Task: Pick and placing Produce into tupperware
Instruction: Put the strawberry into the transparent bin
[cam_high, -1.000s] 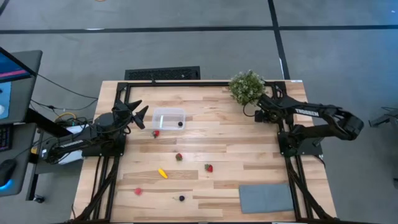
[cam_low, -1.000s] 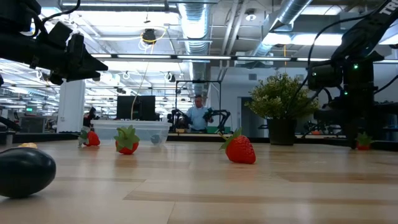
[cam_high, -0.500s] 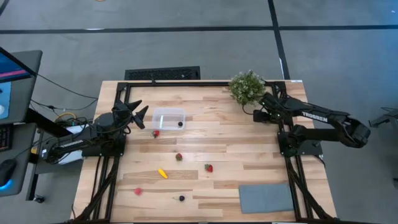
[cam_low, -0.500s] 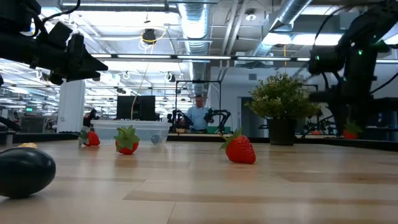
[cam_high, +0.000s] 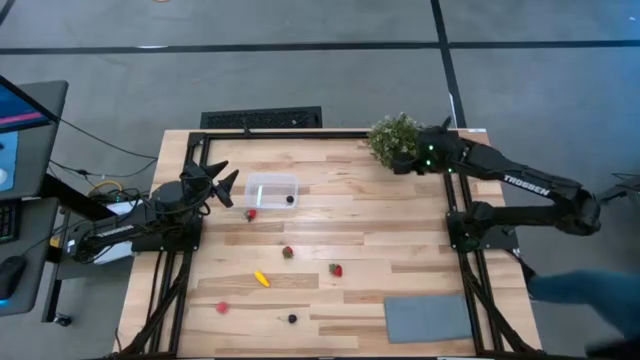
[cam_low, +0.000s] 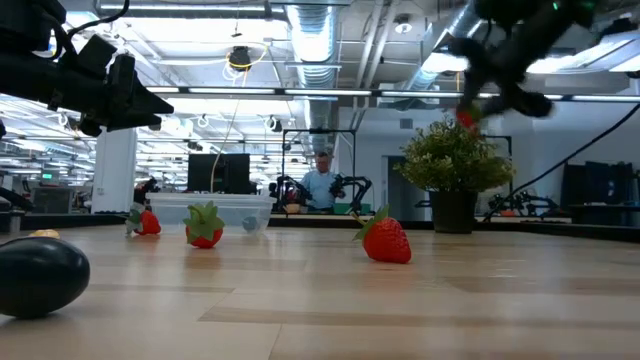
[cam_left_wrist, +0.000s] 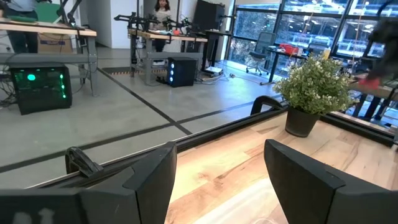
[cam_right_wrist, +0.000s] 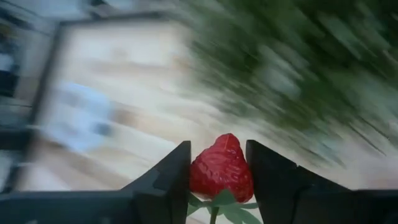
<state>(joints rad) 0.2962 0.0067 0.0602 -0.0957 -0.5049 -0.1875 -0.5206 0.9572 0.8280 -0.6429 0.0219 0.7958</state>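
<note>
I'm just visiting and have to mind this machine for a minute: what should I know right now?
Right pincer: shut on a strawberry, raised beside the potted plant.
Left pincer: open, empty, waiting beside the tupperware.
Done: one dark berry is in the tupperware.
Left on the table: three strawberries, a yellow piece, another dark berry.

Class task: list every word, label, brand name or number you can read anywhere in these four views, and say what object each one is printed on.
"TROSSEN", white letters on the right robot arm's dark forearm in the high view; small, only just readable.
No other text can be read: none shows on the light wooden table, and the screens and equipment in the room behind are too small or blurred.
</note>
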